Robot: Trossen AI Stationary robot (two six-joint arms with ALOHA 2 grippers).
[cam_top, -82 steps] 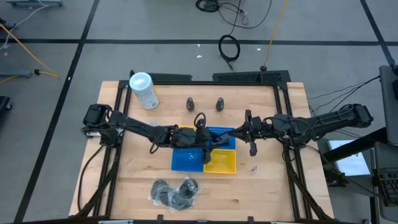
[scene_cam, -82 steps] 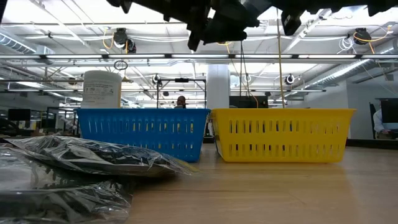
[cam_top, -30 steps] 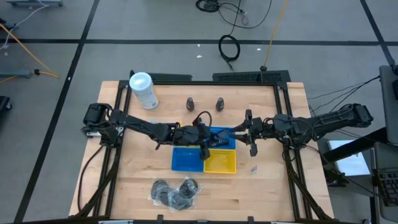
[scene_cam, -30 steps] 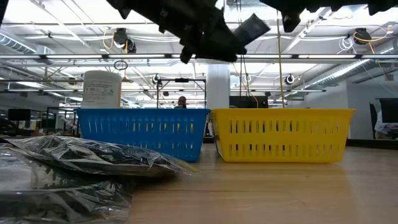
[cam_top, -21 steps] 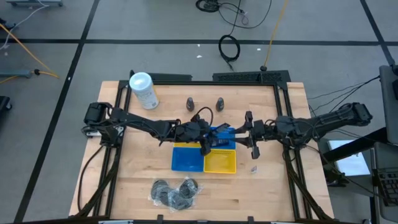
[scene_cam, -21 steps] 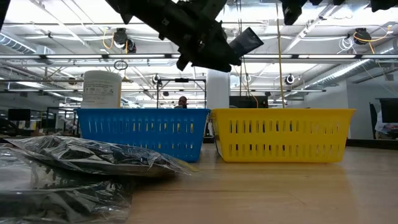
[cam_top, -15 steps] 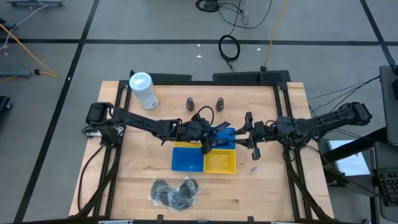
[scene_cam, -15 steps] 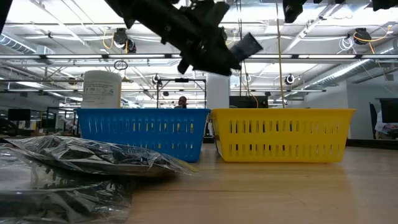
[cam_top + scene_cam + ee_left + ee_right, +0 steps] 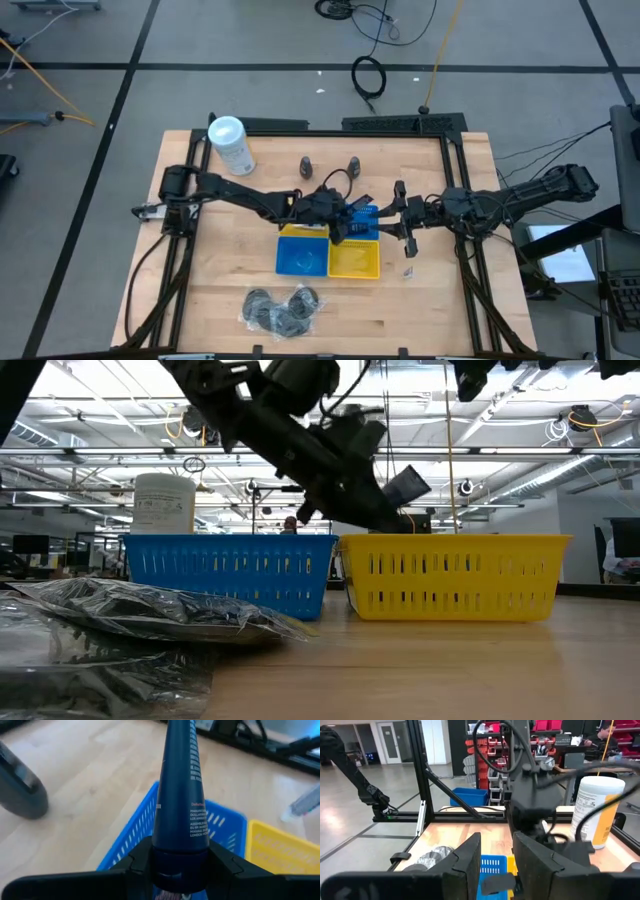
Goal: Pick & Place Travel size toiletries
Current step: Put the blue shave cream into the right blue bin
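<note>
Left gripper [image 9: 345, 216] hangs over the far rim of the blue basket [image 9: 298, 260], fingers clamped on the cap end of a dark blue tube [image 9: 179, 785], which points out toward the right gripper. In the low view the tube [image 9: 405, 487] sits above the yellow basket's [image 9: 455, 575] rim.

Right gripper [image 9: 402, 215] hovers at the right edge of the far blue basket, fingers [image 9: 465, 860] apart, holding nothing.

Two dark cone bottles [image 9: 306, 166] stand beyond the baskets. Wrapped dark discs [image 9: 283, 309] lie near the table's front edge. A small pale sachet [image 9: 408, 270] lies right of the yellow basket.

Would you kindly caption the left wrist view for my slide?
Left hand holds a dark blue tube above the blue basket.
</note>
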